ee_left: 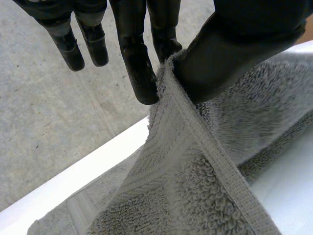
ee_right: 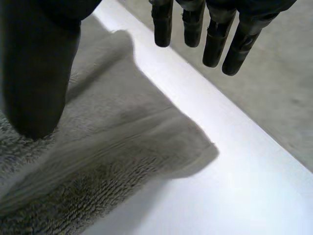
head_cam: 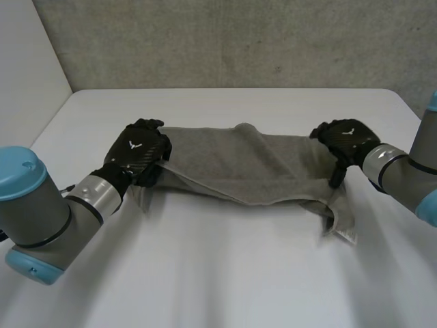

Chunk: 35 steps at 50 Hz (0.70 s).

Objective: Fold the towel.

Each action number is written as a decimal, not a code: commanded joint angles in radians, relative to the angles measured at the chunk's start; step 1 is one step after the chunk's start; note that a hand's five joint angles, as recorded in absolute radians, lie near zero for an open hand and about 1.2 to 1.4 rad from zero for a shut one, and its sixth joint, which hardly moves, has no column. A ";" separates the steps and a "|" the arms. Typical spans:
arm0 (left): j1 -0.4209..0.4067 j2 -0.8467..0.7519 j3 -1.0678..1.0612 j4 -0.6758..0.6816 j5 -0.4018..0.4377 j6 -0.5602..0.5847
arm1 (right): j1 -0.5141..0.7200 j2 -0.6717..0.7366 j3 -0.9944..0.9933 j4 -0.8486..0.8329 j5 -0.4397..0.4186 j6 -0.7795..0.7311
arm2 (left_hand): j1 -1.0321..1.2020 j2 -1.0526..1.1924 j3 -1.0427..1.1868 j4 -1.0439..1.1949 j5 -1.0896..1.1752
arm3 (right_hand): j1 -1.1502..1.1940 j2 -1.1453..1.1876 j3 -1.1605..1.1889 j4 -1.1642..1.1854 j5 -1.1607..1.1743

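The towel lies crosswise on the desk, nearer the far edge than the near one, doubled along its length, with a loose flap at the end toward the right edge; the left robot hand pinches the hem at the towel's left end between thumb and a straight finger; the right robot hand has its fingers straight and clear of the cloth, only its thumb resting on the right end; for a clean fold, the right should probably pinch firmly first, then both ends lift level together; open desk lies toward the near edge, little toward the far one
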 commanded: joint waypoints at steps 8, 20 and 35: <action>0.006 0.003 -0.003 0.000 -0.004 -0.007 | 0.053 -0.399 0.460 -0.091 0.034 0.206 | 0.080 0.041 -0.058 -0.066 0.041 | -0.076 -0.080 -0.053 -0.076 -0.063; 0.003 0.011 -0.012 0.000 -0.004 -0.007 | 0.101 -0.505 0.712 -0.148 0.037 0.195 | 0.080 0.041 -0.058 -0.066 0.041 | -0.076 -0.080 -0.053 -0.076 -0.063; 0.003 0.037 -0.038 -0.049 -0.003 -0.010 | 0.035 -0.470 0.828 -0.248 0.044 0.157 | 0.080 0.041 -0.058 -0.066 0.041 | -0.076 -0.080 -0.053 -0.076 -0.063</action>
